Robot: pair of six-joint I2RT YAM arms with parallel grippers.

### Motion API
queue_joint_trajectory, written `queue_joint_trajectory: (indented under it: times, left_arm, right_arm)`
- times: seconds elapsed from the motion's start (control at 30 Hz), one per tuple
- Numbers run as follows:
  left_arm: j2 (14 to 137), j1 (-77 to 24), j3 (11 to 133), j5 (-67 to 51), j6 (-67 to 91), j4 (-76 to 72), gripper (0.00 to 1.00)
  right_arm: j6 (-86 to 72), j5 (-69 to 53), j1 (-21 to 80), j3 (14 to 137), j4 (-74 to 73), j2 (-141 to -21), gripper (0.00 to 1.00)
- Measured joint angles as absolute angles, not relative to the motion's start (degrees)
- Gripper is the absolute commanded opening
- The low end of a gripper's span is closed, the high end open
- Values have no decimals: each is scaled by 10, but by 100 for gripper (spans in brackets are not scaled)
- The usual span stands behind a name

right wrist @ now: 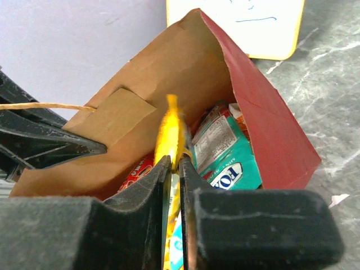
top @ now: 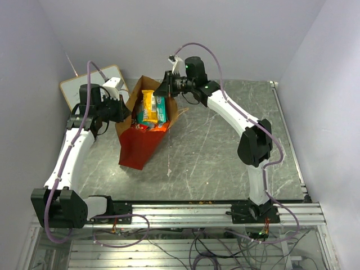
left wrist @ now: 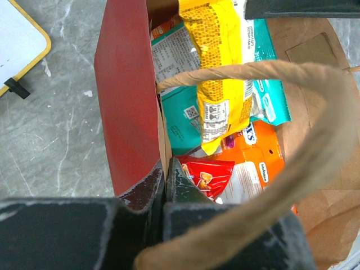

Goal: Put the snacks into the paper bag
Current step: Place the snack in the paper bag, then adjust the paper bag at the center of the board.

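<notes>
Right gripper (right wrist: 174,166), letting go of a yellow packet (left wrist: 216,62) at one o'clock over the paper bag (top: 138,149), ideally needed a low release while the left gripper (left wrist: 166,174) pinched its nine-o'clock wall open.

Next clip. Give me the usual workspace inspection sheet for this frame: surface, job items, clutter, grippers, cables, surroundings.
Surface: grey marbled table, a few pale specks.
Job's things: red paper bag open, holding a teal packet, orange packet and red packet; yellow packet at its mouth.
Clutter: white board, back left.
Grippers: left gripper shut on the bag's wall; right gripper letting go of the yellow packet.
Cables: purple cable along each arm; loose wires below the near edge.
Surroundings: plain pale walls.
</notes>
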State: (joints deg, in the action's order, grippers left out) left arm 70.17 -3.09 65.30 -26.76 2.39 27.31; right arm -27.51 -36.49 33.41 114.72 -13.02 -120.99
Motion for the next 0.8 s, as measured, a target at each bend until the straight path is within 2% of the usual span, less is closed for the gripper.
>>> queue_joint_trajectory:
  times: [0.13,0.47,0.8]
  left_arm:
    - [701,-31,652,-268,24,272,7]
    - [700,-31,652,-268,24,272,7]
    - [698,-31,652,-254,24,272,7]
  right_arm:
    - [-276,-350,333,1147,-136,-1210,23]
    - [-279,-358,320,1147,-133,-1210,35]
    - [-269,-423,306,1169,-123,-1207,44]
